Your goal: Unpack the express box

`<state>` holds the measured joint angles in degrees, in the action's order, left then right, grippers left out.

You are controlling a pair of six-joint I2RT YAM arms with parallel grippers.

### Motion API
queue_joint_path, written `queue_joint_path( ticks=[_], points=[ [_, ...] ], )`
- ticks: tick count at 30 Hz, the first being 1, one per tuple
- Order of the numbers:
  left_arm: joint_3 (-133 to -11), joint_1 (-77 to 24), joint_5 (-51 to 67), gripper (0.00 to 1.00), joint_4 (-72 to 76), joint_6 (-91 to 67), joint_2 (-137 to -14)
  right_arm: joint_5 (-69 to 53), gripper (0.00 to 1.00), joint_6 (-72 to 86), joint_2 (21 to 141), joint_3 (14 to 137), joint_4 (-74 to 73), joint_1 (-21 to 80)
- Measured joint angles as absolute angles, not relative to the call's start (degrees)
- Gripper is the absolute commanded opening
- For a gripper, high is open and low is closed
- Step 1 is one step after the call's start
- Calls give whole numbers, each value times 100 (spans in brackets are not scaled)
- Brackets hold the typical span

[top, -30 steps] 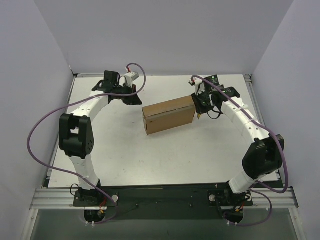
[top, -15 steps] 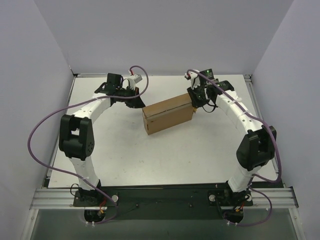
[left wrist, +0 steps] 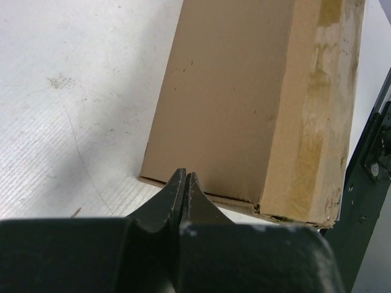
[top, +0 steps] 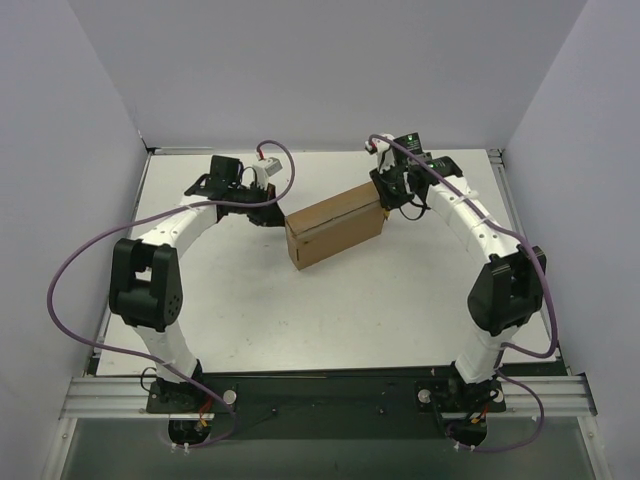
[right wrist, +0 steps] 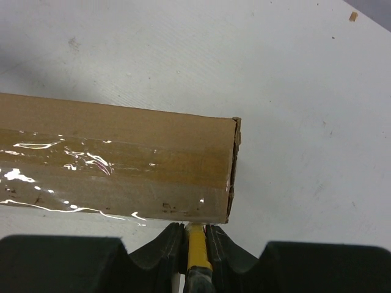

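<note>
The express box [top: 336, 225], a plain brown cardboard box sealed with clear tape, lies mid-table. My left gripper [top: 272, 208] is shut and empty, its tips [left wrist: 185, 177] at the lower edge of the box's left end [left wrist: 244, 116]. My right gripper [top: 386, 203] is shut on a yellow utility knife [right wrist: 196, 247]. The knife's front end sits against the lower edge of the box's taped side [right wrist: 122, 165], near its right corner.
The white tabletop [top: 330, 320] is bounded by grey walls at the back and sides. A small brown scrap [right wrist: 353, 16] lies on the table far off in the right wrist view. The arms' purple cables loop above the table.
My right gripper has moved back and left along the box's right end with the knife. My left gripper has moved toward the front of the table, beside the box's left end. The box has turned slightly.
</note>
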<state>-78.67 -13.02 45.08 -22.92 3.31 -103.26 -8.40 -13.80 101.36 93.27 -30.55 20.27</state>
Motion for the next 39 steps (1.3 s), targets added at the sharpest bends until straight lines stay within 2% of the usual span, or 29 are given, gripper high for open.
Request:
queue_joint_path(
  ticks=[16, 17, 19, 20, 22, 23, 24, 26, 33, 36, 39],
  points=[
    [-7568, -1264, 4523, 0, -2379, 381, -10007, -617, 0, -1332, 10626, 9706, -2882, 2257],
    [-7577, -1243, 4515, 8, -2429, 397, -9983, -561, 0, -1334, 10617, 9692, -2875, 2257],
    [-7651, -1081, 4521, 17, -2613, 440, -9946, -414, 0, -1337, 10571, 9618, -2853, 2257],
    [-7749, -952, 4528, 24, -2722, 449, -9946, -357, 0, -1339, 10527, 9566, -2873, 2257],
    [-8023, -626, 4547, 28, -2875, 421, -9946, -294, 0, -1339, 10407, 9509, -2976, 2257],
    [-8191, -473, 4582, 33, -2915, 375, -9946, -285, 0, -1341, 10337, 9509, -3057, 2257],
    [-8342, -338, 4624, 42, -2891, 336, -9946, -292, 0, -1347, 10248, 9509, -3135, 2257],
    [-8536, -176, 4713, 48, -2733, 252, -9918, -390, 0, -1367, 10068, 9515, -3332, 2257],
    [-8639, -504, 4818, 49, -2436, -51, -9841, -993, 0, -1431, 9642, 9657, -3804, 2418],
    [-8796, -659, 4578, 43, -2655, 281, -9852, -1238, 0, -1105, 9601, 9800, -3828, 2477],
    [-8858, -744, 4370, 44, -2917, 622, -9852, -1332, 0, -810, 9601, 9872, -3791, 2486]
  ],
)
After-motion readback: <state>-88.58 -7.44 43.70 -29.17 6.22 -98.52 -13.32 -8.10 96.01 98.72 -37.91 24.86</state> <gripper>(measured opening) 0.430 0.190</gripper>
